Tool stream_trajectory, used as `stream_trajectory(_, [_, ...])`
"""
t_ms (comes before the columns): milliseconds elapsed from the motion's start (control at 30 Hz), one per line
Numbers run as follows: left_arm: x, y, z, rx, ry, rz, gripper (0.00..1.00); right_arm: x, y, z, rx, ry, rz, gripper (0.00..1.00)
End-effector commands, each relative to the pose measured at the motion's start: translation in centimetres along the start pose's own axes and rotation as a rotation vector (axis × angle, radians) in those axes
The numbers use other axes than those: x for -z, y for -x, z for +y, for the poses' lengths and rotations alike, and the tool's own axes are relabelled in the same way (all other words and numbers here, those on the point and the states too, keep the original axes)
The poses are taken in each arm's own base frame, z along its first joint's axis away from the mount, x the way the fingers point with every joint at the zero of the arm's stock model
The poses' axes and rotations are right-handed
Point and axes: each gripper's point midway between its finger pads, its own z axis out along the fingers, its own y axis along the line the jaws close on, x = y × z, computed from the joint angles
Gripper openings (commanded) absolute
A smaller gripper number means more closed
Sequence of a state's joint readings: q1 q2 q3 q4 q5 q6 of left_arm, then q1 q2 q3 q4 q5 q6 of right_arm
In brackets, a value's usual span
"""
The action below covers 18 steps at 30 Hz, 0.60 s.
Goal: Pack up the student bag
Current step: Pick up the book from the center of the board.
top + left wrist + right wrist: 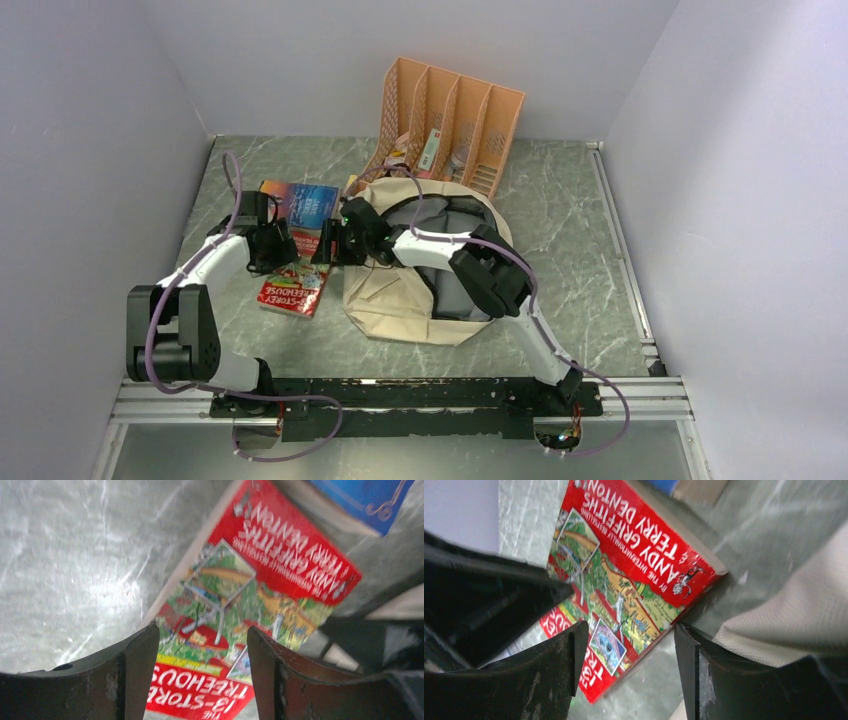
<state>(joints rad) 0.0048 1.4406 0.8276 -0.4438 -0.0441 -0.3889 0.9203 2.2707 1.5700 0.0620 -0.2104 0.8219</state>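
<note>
Student bag [385,310] sits beside the red book [297,290], over which left fingers [130,680] and right fingers [559,675] point down, spread, empty

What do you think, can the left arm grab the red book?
Probably yes: the left tool hangs open above the red book with nothing between them, though the right tool hovers close and could crowd it.
</note>
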Motion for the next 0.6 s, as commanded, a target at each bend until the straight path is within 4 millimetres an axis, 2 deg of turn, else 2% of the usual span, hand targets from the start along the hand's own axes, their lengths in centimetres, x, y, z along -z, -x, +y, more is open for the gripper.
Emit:
stream_trajectory(0, [0.8,-2.4,1.4,0.035,0.026,0.088,0.7,-1.8,2.0,-3.6,0.065,-0.037,0.004,0.67])
stream_trajectory(267, [0.2,-2.0,2.8,0.049,0.058,0.094,0.71,-1.1,1.6,-3.3,0.073,-0.024,0.032,0.68])
stream_trajectory(400, [-0.4,-2.2,3.3,0.035,0.086,0.107,0.7,-0.4,0.6,-3.8,0.05,-0.082,0.063,0.69])
stream_trajectory(567, [-1.3,-2.8,3.1,0.027,0.067,0.138,0.66,0.5,0.1,-3.1,-0.039,-0.128,0.039,0.72])
